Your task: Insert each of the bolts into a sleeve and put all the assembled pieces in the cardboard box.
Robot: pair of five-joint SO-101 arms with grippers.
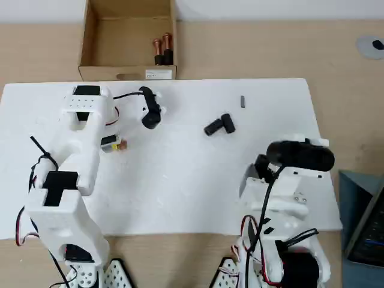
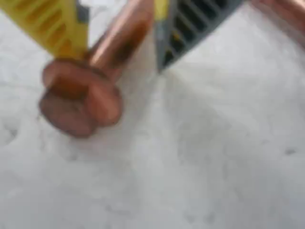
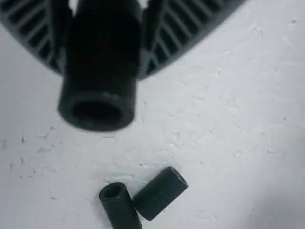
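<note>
On the white foam sheet [image 1: 180, 180] over the tabletop [image 1: 252, 51], two loose black cylindrical sleeves [image 1: 228, 123] lie touching. The open cardboard box [image 1: 120, 42] holds two sleeved copper bolts [image 1: 167, 54]. Your left gripper [image 2: 121, 33] has its jaws pinching a copper flange-headed bolt [image 2: 81, 98] by the shank, just above the sheet. Your right gripper [image 3: 102, 24] has its jaws clamped on a third black sleeve [image 3: 97, 90]. A blurred copper shape [image 2: 283, 9] is cut off at the left wrist view's edge.

Held copper bolt [image 2: 81, 95], held black sleeve [image 3: 97, 95], two sleeves [image 1: 219, 125] touching, two assemblies [image 1: 162, 50] in cardboard box [image 1: 90, 37]
</note>
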